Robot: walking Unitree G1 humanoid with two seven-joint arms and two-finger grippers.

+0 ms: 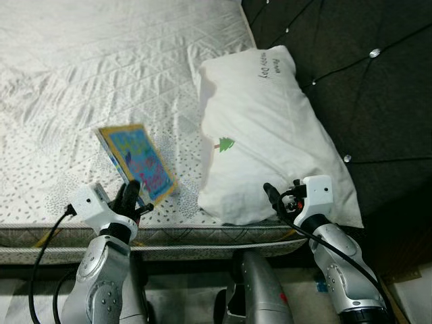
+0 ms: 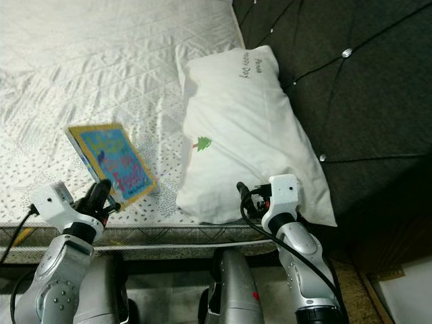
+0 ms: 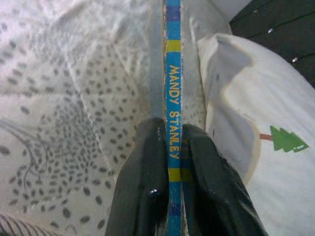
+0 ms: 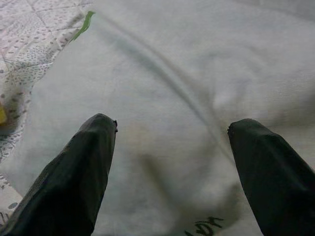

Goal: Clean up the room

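From my head I see my left gripper [image 1: 135, 196] holding the thin blue-and-yellow picture book [image 1: 138, 160] tilted up over the white quilted bed [image 1: 101, 61].

My left wrist shows fingers [image 3: 145, 182] clamped on its spine.

My right gripper [image 4: 172, 162], spread wide, faces the white pillow [image 4: 197, 73].

The book is gripped, but not yet put away.

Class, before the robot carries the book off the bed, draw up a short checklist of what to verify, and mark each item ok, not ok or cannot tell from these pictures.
1. Left gripper shut on the book: ok, fingers clamp its spine.
2. Book lifted off the bed: cannot tell; it tilts up, but whether its lower edge is clear of the quilt does not show.
3. Book apart from the pillow: ok, a gap shows.
4. Right gripper holding nothing: ok, open, its fingers spread over the pillow.
5. Firmness of the grip: cannot tell; only one end of the spine is pinched.
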